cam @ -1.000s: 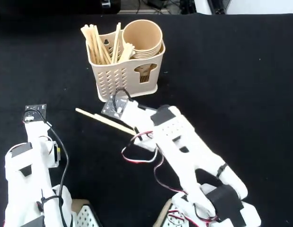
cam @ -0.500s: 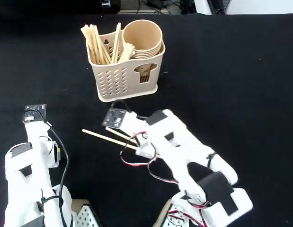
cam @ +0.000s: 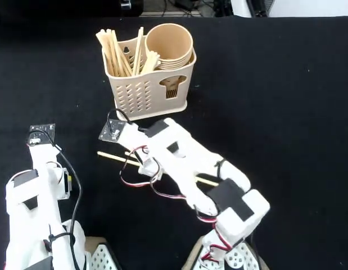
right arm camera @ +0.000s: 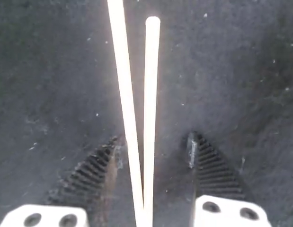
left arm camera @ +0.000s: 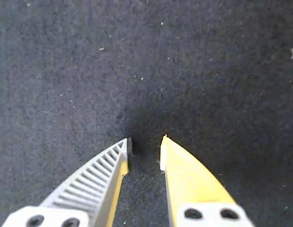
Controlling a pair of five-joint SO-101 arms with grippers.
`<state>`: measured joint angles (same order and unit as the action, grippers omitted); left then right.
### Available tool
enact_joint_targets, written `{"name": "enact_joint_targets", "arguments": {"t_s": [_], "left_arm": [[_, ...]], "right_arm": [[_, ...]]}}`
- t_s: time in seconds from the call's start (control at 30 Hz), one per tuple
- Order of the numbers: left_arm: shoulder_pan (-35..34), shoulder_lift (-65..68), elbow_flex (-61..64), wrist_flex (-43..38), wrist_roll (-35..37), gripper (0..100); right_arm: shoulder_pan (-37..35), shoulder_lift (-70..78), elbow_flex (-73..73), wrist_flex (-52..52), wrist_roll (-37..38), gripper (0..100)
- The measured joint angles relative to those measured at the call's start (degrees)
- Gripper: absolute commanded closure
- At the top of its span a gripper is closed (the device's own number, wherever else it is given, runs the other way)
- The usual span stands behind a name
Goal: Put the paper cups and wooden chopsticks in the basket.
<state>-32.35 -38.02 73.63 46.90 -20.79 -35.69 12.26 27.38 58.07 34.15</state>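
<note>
Hanging low over the black surface [left arm camera: 66,56] at the near left, the left gripper [left arm camera: 145,141], with fingers [left arm camera: 103,175] parted by a narrow gap, gripping nothing, bare cloth between the tips. From above, a white left arm [cam: 36,191] upright at the front edge, well apart from everything else.

Angled from the near right corner toward the middle, the right arm [cam: 185,163], lying over a pair of wooden chopsticks [right arm camera: 150,94] flat on the surface. Straddling that pair, the right gripper [right arm camera: 153,138], with fingers [right arm camera: 210,165] released and spread wide, one on each side of the wood, one stick running just beside one finger. Side by side and close together, the two sticks, one reaching past the other's rounded end. From above, thin pale ends peeking out on either side of the arm.

Standing farther back, just beyond the right wrist, a beige perforated basket [cam: 148,93], upright. In its left compartment, a bundle of chopsticks [cam: 120,53] leaning on end; in its right, a stack of paper cups [cam: 169,42], mouths up.
</note>
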Motion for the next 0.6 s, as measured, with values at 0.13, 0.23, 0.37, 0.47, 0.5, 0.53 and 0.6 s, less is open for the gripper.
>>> {"name": "enact_joint_targets", "arguments": {"t_s": [0.13,0.23,0.37,0.47,0.5,0.53,0.6], "left_arm": [[0.00,0.00,0.00,0.00,0.00,87],[0.00,0.00,0.00,0.00,0.00,87],[0.00,0.00,0.00,0.00,0.00,87],[0.00,0.00,0.00,0.00,0.00,87],[0.00,0.00,0.00,0.00,0.00,87],[0.00,0.00,0.00,0.00,0.00,87],[0.00,0.00,0.00,0.00,0.00,87]], "right_arm": [[0.88,0.62,-1.76,0.70,-0.09,94.9],[1.32,0.53,-1.93,0.18,-0.09,97.9],[1.49,-2.64,1.41,0.18,-0.09,98.6],[1.23,-7.38,3.78,0.62,-0.09,98.6],[1.23,-9.76,4.66,0.70,-0.09,98.6],[1.23,-12.22,5.36,0.70,-0.09,98.6],[1.23,-17.58,6.07,1.05,-0.09,98.6]]}}
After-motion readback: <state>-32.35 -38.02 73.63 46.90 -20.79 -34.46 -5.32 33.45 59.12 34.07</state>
